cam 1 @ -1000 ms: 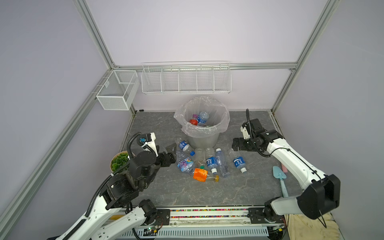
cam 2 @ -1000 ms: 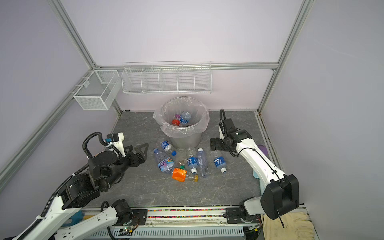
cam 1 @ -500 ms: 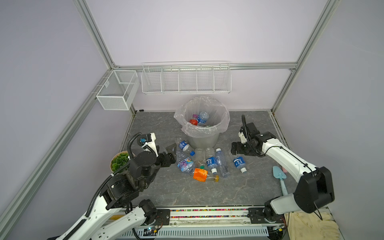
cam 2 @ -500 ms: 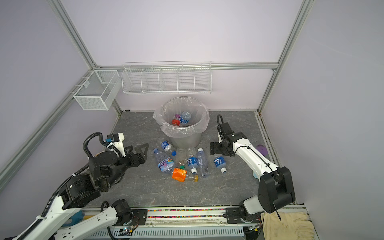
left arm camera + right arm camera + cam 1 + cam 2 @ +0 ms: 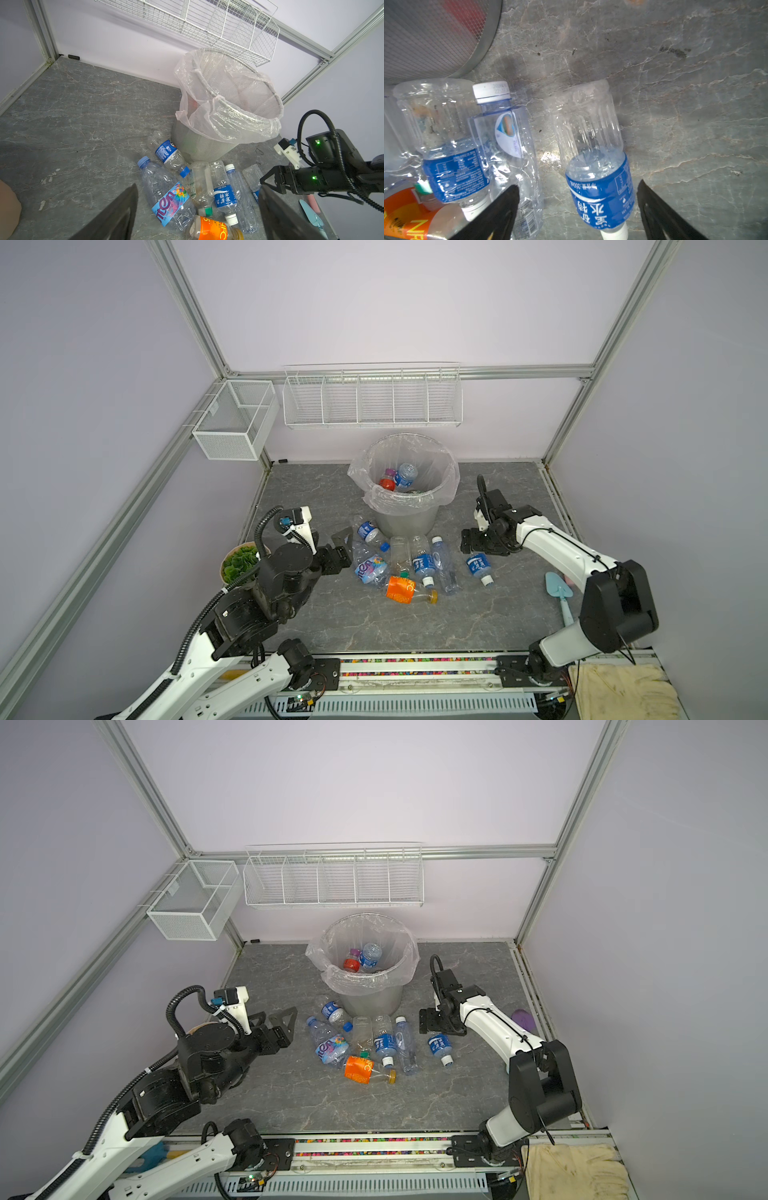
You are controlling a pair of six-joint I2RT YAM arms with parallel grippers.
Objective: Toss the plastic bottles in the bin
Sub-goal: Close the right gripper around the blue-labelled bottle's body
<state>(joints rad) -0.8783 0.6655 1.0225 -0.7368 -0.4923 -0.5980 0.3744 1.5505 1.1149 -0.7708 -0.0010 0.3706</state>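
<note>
Right gripper (image 5: 578, 185) low over lone blue-label bottle (image 5: 593, 158). Jaws spread either side of it, nothing pinched. Bottle flat on stone-look table (image 5: 316, 497), just right of pile (image 5: 399, 564), near bin (image 5: 405, 518). Long axis: base toward back wall, white cap toward front, so jaws would close across width. Right arm clearly nearer. Left gripper (image 5: 196, 194) spread, empty, beside pile. Plastic clear, thin, ribbed, likely springy and slick. Bin mesh metal, bag-lined.

Orange-label bottle (image 5: 209, 230) reads "NFC"; blue-label bottle (image 5: 600, 199) reads "350mL".
</note>
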